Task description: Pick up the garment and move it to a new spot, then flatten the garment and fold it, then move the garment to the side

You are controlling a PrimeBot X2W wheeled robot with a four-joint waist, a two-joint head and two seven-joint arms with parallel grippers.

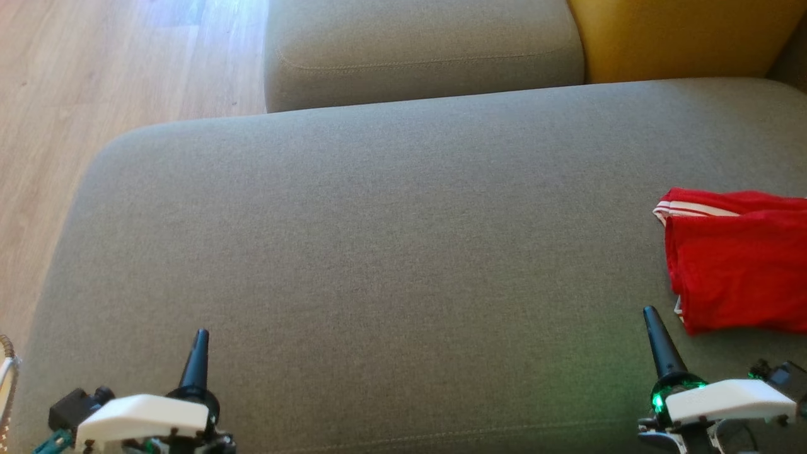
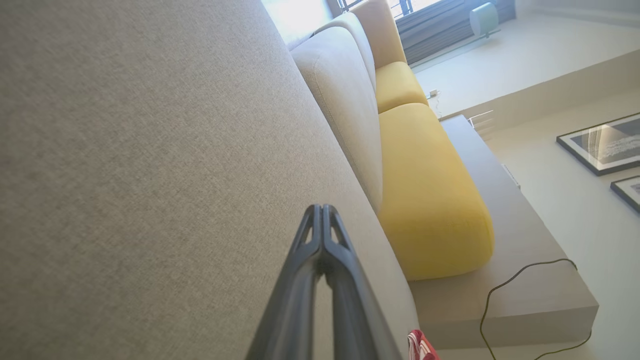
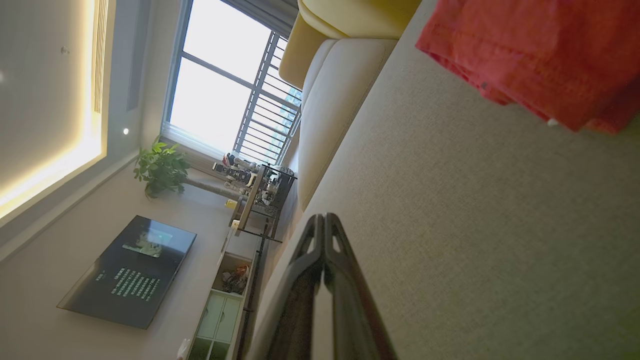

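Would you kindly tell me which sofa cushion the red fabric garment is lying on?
The large grey fabric seat cushion in front holds the red garment; the smaller grey cushion and yellow cushion lie behind.

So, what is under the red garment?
The red garment lies on the grey seat cushion, near its right side in the head view. The patch of cushion directly beneath is covered, so anything hidden there cannot be seen.
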